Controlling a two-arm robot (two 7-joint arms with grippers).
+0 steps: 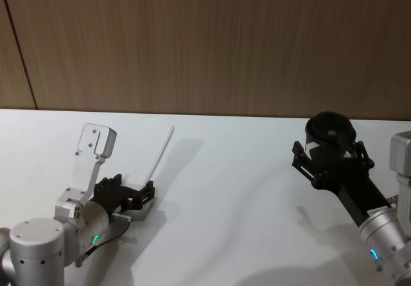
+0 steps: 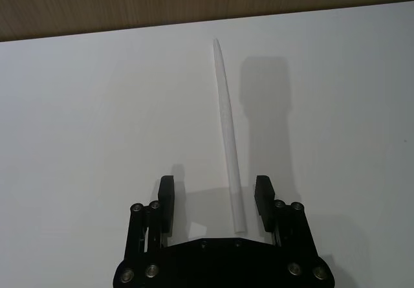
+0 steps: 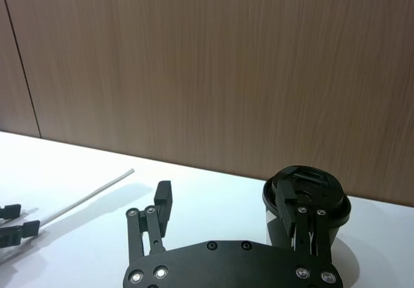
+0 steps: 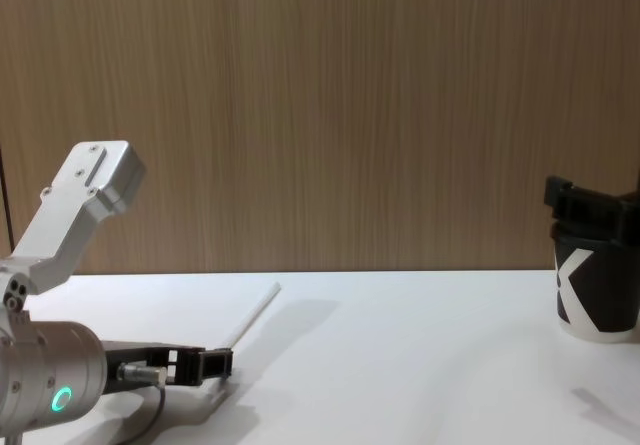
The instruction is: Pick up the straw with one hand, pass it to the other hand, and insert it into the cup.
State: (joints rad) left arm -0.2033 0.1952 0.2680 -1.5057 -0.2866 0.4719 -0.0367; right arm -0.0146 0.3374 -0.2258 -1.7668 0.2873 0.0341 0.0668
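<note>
The white straw (image 2: 226, 126) appears to lie on the white table and points away from me toward the wall. Its near end sits between the fingers of my left gripper (image 2: 215, 191), which is open and low over the table. The head view shows the same straw (image 1: 160, 157) and left gripper (image 1: 141, 199). The black cup (image 1: 329, 132) with its white K mark stands upright at the right. My right gripper (image 1: 329, 151) is open and held by the cup's rim (image 3: 307, 194). One finger (image 3: 288, 207) crosses in front of the rim; I cannot tell if it touches.
A bare white table (image 1: 237, 189) stretches between the two arms. A brown wood-panel wall (image 1: 212, 42) rises right behind the table's far edge. The left arm's silver camera mount (image 1: 96, 141) sticks up above its wrist.
</note>
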